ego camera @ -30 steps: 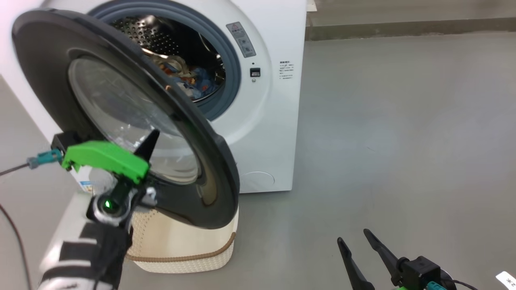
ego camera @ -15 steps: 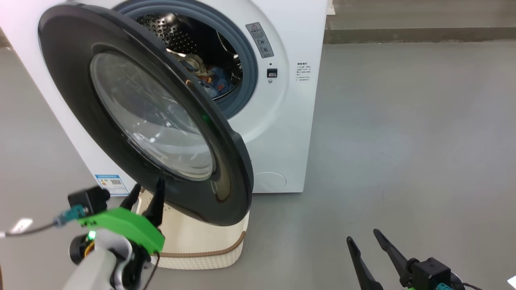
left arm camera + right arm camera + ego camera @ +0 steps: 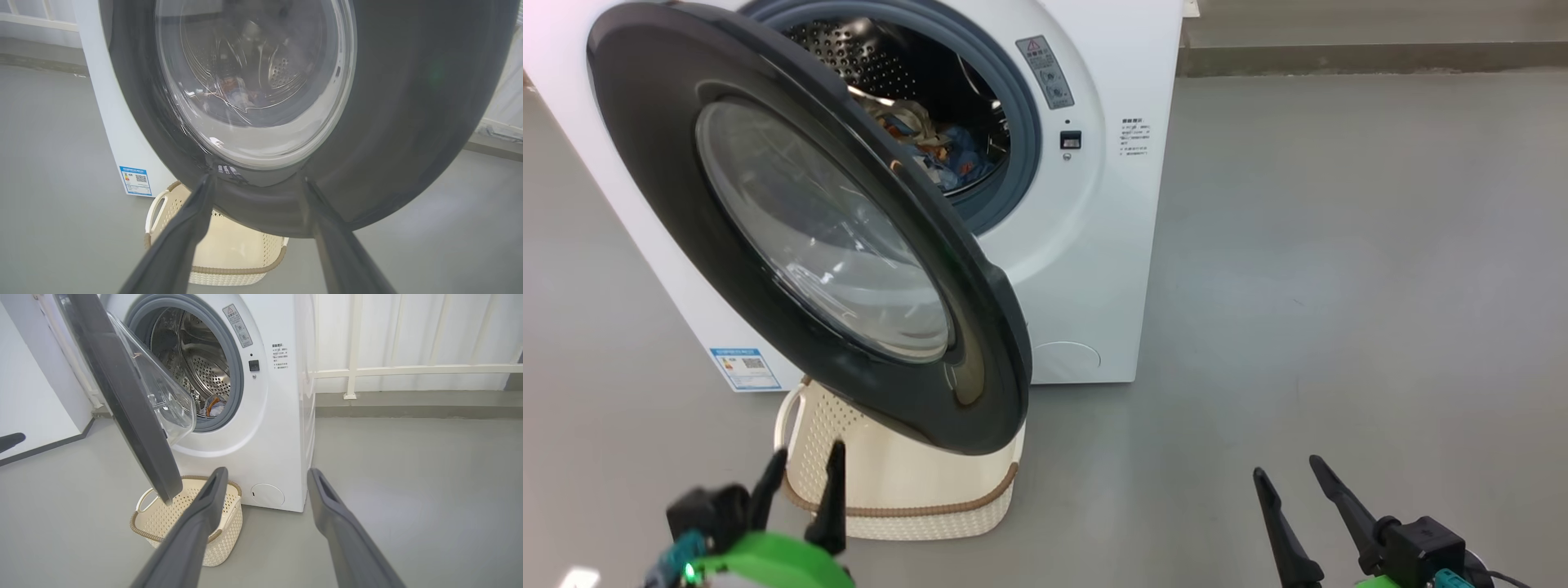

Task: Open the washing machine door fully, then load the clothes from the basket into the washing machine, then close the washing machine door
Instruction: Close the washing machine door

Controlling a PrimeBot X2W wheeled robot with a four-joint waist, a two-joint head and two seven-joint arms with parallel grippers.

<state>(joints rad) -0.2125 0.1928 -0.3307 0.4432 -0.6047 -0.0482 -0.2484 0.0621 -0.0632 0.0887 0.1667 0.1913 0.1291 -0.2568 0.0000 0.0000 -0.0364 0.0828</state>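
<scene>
The washing machine door (image 3: 825, 237) stands half open, its black rim hanging over the basket (image 3: 915, 490). Behind it, the clothes (image 3: 939, 151) lie in the drum of the washing machine (image 3: 1094, 245), blue and orange cloth. My left gripper (image 3: 800, 494) is open at the lower left, apart from the door and beside the basket's near side. In the left wrist view its fingers (image 3: 192, 228) frame the door (image 3: 408, 122) and the basket (image 3: 229, 249). My right gripper (image 3: 1286, 469) is open over the floor at the lower right, holding nothing. The right wrist view shows the clothes (image 3: 212, 404) and bare cream inside the basket (image 3: 184, 506).
A blue label (image 3: 739, 367) sits low on the machine's front left, a round flap (image 3: 1066, 359) low on its right. Grey floor (image 3: 1339, 286) spreads to the right. A white railing (image 3: 408, 369) and curtain stand behind the machine.
My left gripper has come down and back from the door's glass to the lower left, and its fingers have parted. The head camera has shifted. The right gripper stays open.
</scene>
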